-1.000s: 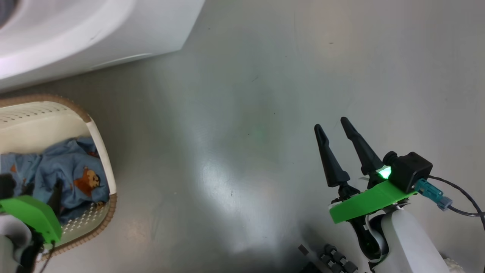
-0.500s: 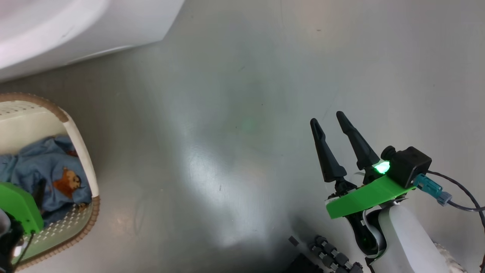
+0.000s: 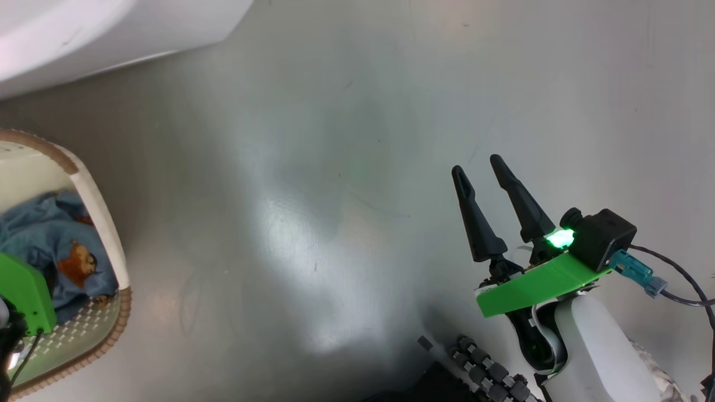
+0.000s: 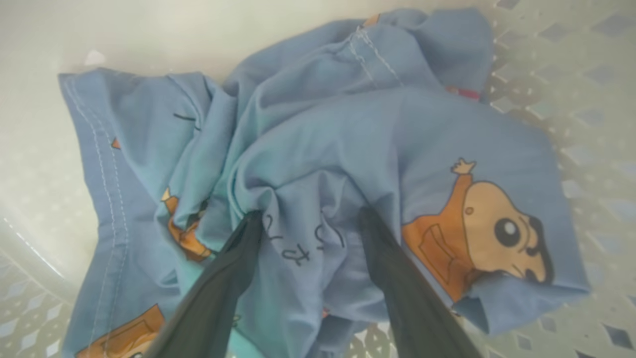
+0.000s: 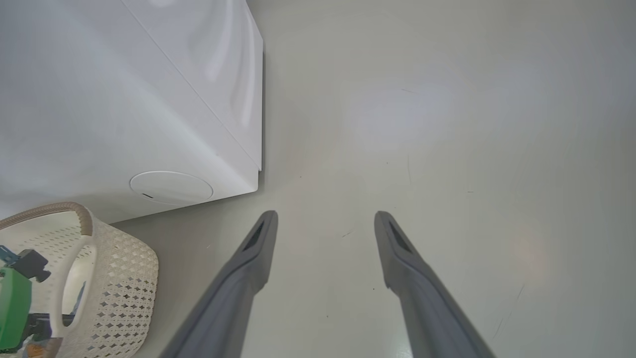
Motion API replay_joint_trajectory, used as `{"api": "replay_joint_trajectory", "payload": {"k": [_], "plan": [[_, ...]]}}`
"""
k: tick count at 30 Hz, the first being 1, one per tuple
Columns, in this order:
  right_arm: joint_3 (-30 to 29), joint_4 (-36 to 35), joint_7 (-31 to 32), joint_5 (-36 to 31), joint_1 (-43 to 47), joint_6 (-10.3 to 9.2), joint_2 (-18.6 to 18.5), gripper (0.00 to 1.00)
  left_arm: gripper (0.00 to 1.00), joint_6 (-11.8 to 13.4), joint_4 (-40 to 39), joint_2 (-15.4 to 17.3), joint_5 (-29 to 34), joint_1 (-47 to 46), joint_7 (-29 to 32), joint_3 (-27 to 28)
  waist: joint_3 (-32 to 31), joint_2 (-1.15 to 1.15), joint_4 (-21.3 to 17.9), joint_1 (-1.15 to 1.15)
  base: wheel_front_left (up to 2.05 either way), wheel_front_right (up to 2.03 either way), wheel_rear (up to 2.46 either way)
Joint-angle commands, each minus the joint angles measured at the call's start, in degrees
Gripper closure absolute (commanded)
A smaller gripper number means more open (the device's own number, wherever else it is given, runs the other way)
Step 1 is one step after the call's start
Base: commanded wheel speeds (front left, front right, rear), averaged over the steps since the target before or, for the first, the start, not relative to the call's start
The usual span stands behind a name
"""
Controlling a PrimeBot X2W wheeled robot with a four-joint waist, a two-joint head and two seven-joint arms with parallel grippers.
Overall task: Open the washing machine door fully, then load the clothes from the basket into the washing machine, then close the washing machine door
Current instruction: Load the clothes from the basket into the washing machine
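Up at the head view's top left, the white washing machine [image 3: 111, 33] is cut to a corner, and the basket [image 3: 100, 218] below is cropped by the left edge. Inside lie the crumpled clothes [image 4: 318, 149], a bear print sideways. The left gripper [image 4: 310, 215] presses spread fingers around a fold, and the right gripper [image 3: 475, 163] hovers over the floor [image 3: 335, 167], fingers apart.

Clothes [image 4: 318, 149] light blue, orange-brown cartoon print; basket [image 5: 124, 278] cream, perforated, brown rim; washing machine [image 5: 99, 99] white.

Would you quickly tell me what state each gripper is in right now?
Left gripper: open, fingertips pressed into the blue bear-print clothes, not yet closed.
Right gripper: open, holding nothing.
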Motion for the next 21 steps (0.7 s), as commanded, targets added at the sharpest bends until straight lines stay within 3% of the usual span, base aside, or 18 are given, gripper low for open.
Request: {"api": "replay_joint_trajectory", "payload": {"k": [1,14,15,16,17,21], "plan": [[0.9,-1.1,-0.3,0.4,1.3,0.09,-0.1,0.0,0.0,0.5,-0.9,2.3,0.5,0.3,0.5,0.9,0.7,0.0,-0.4,0.0,0.0,0.0,0.0],[0.4,-1.6,-0.3,0.1,1.0,0.09,-0.1,0.0,0.0,1.4,-2.6,2.1,0.5,-1.3,1.2,-0.4,2.8,0.0,-0.8,0.0,0.0,0.0,0.0],[0.3,-1.6,-0.3,0.1,1.0,0.09,-0.1,0.0,0.11,1.3,-2.4,2.0,0.3,-1.4,1.1,-0.4,2.7,0.0,-0.8,0.0,0.0,0.0,0.0],[0.3,-1.6,-0.3,0.1,0.9,0.09,-0.1,0.0,0.52,1.2,-2.2,2.0,0.2,-1.3,0.9,-0.4,2.6,0.0,-0.7,0.0,0.0,0.0,0.0],[0.2,-1.6,-0.3,0.1,0.9,0.09,-0.1,0.0,1.0,0.9,-2.0,1.8,0.0,-1.2,0.7,-0.4,2.5,0.0,-0.7,0.0,0.0,0.0,0.0],[-0.3,-1.5,-0.3,-0.1,0.8,0.09,-0.1,0.0,1.0,-0.1,-1.0,1.0,-0.7,-0.6,-1.1,-0.7,1.6,0.0,-0.1,0.0,0.0,0.0,0.0]]}}
